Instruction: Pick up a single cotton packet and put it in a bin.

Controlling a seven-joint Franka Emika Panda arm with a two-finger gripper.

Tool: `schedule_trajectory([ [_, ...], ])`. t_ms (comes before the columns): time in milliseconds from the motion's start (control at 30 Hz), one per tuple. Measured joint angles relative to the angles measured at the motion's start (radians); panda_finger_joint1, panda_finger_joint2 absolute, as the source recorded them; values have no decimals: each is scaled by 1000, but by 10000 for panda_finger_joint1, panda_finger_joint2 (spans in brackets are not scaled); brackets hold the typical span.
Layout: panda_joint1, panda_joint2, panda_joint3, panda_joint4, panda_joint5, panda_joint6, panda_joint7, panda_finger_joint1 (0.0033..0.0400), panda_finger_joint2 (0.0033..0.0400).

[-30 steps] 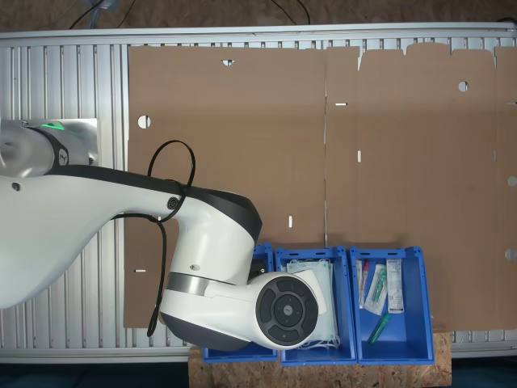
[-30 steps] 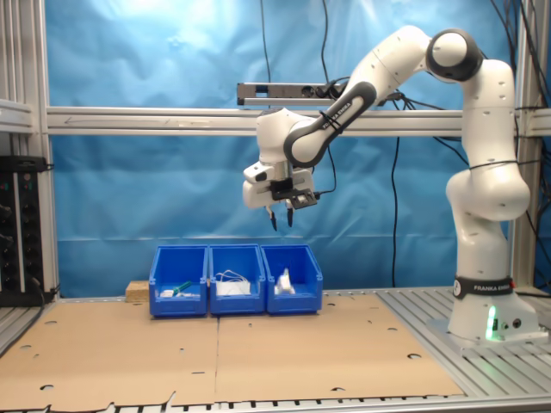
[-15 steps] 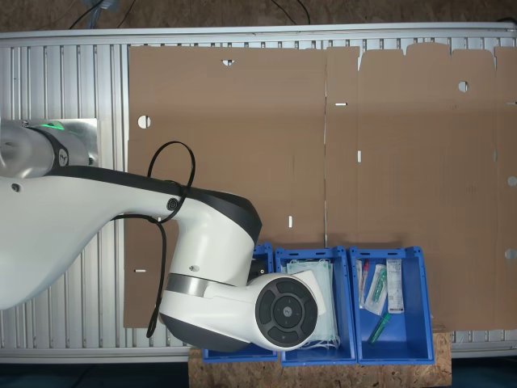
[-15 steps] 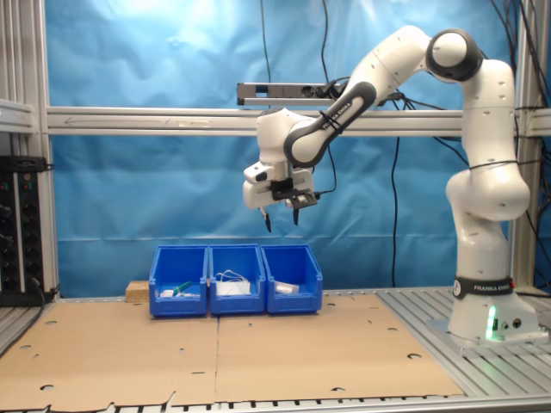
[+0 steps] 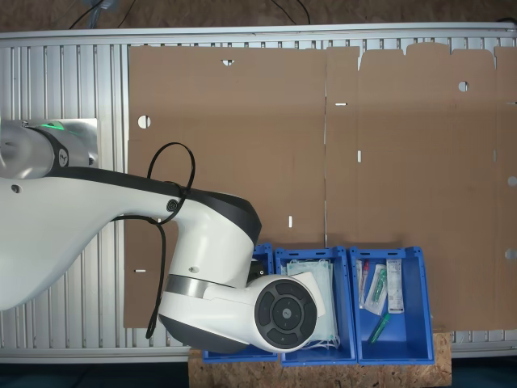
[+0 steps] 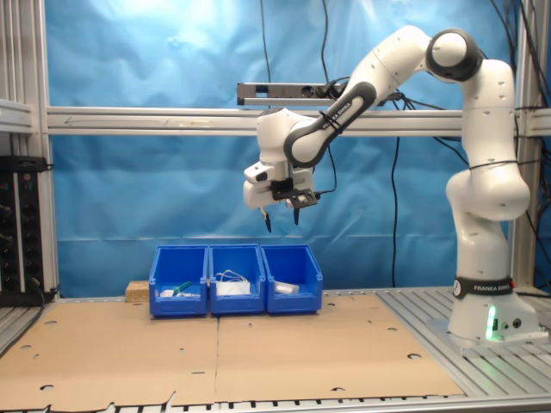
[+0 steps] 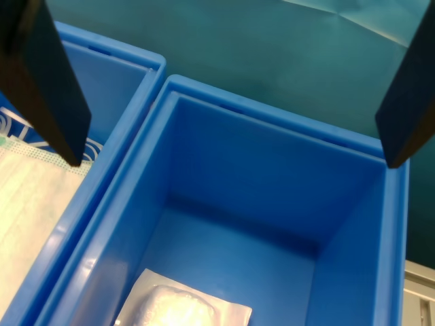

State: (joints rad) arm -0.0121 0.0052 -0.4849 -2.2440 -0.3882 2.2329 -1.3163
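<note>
Seen from above in the first exterior view, the white robot arm (image 5: 97, 234) reaches from the first exterior view's left over a row of blue bins (image 5: 420, 307) at the near edge. Pale green face masks (image 5: 329, 279) fill the middle bin; the bin at the first exterior view's right holds small packaged items (image 5: 381, 288). Brown cardboard sheets (image 5: 323, 145) cover the table.

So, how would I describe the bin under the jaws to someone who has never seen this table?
Three blue bins stand in a row before the blue curtain. In the second exterior view, take the end bin at the second exterior view's right, nearest the robot base. Its neighbour holds pale green masks; this one holds just a white packet.
</note>
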Motion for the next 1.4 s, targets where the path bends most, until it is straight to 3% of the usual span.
schedule_trajectory([
  [1400,0,0,-1,0,0,0,-15,400,400],
])
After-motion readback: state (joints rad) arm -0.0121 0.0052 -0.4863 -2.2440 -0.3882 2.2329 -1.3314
